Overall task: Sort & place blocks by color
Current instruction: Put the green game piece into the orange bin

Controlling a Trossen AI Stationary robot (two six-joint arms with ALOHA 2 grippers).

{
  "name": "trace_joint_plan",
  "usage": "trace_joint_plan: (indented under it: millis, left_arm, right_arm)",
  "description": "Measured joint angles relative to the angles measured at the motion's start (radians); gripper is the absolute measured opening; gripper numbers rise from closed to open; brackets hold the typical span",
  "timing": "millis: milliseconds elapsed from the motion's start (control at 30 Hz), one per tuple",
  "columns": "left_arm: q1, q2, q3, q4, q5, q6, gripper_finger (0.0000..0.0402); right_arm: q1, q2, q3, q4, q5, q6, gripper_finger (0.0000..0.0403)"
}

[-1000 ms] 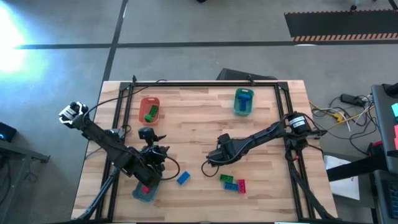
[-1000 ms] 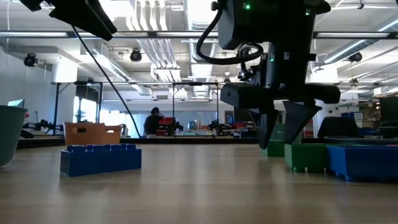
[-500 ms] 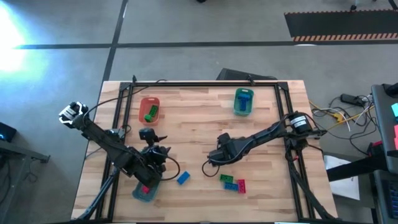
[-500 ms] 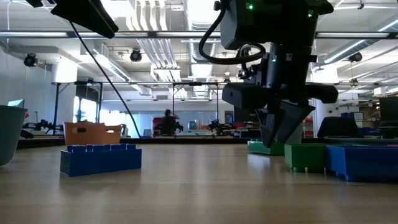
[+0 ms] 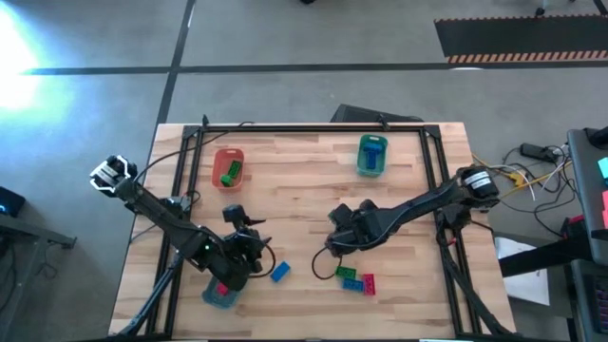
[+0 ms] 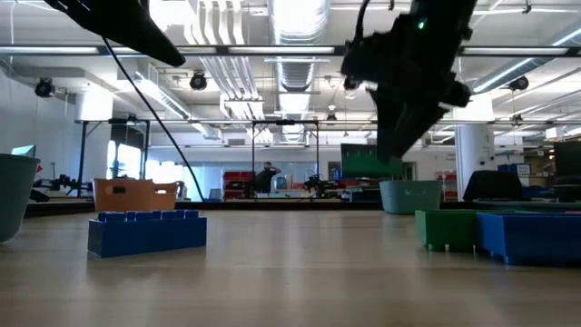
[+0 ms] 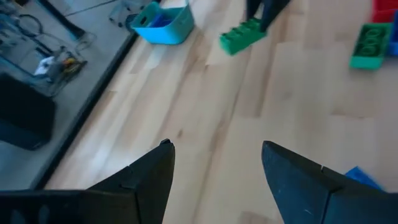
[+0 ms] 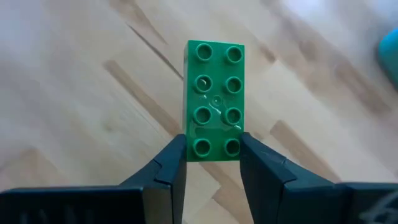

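Green brick: a two-by-four studded green block (image 8: 215, 99), pinched at one short end between the fingers of the right gripper (image 8: 214, 163); it hangs clear of the wooden table (image 5: 304, 180), near its middle.
Grip: only the last row of studs sits between the jaws, most of the brick cantilevered out; likely hazard is the brick pivoting or slipping free during a fast swing.
Matching tray: the orange-red tray at the far edge already holds two green blocks, so the sort there looks right; releasing high could bounce the brick off them and out.
Other trays: green tray with a blue block; teal tray (image 5: 220, 293) at the near edge with a red block (image 5: 222, 288).
Loose pieces: blue block (image 5: 279, 272); a green, blue and red cluster (image 5: 355, 278) just beneath the right arm, which a low sweep could scatter.
Left gripper (image 7: 214, 163): fingers spread, empty, near the teal tray.
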Motion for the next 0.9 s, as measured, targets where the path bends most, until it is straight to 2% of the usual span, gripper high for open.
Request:
trace_joint_plan:
  millis: [133, 233, 367, 533, 667, 800, 900]
  left_arm:
    - [0.000, -0.001, -0.018, 0.123, 0.022, 0.049, 0.0224]
    - [0.000, -0.002, -0.033, 0.235, 0.024, 0.113, 0.0224]
    - [0.004, -0.005, -0.088, 0.517, 0.029, 0.279, 0.0224]
    - [0.023, -0.005, -0.173, 0.901, 0.052, 0.491, 0.0224]
    - [0.061, -0.005, -0.242, 1.190, 0.173, 0.599, 0.0224]
    - [0.103, -0.005, -0.293, 1.356, 0.265, 0.609, 0.0224]
    - [0.131, -0.005, -0.305, 1.400, 0.390, 0.609, 0.0224]
  right_arm:
    - [0.016, -0.045, -0.004, 0.005, 0.071, -0.032, 0.0108]
    - [0.043, -0.084, -0.006, 0.038, 0.154, -0.123, 0.0108]
    - [0.100, -0.130, -0.039, 0.193, 0.271, -0.290, 0.0108]
    - [0.164, -0.186, -0.145, 0.616, 0.309, -0.586, 0.0108]
    - [0.191, -0.211, -0.263, 0.987, 0.266, -0.825, 0.0107]
    - [0.192, -0.221, -0.355, 1.289, 0.191, -0.964, 0.0107]
    - [0.186, -0.213, -0.386, 1.406, 0.158, -1.030, 0.0107]
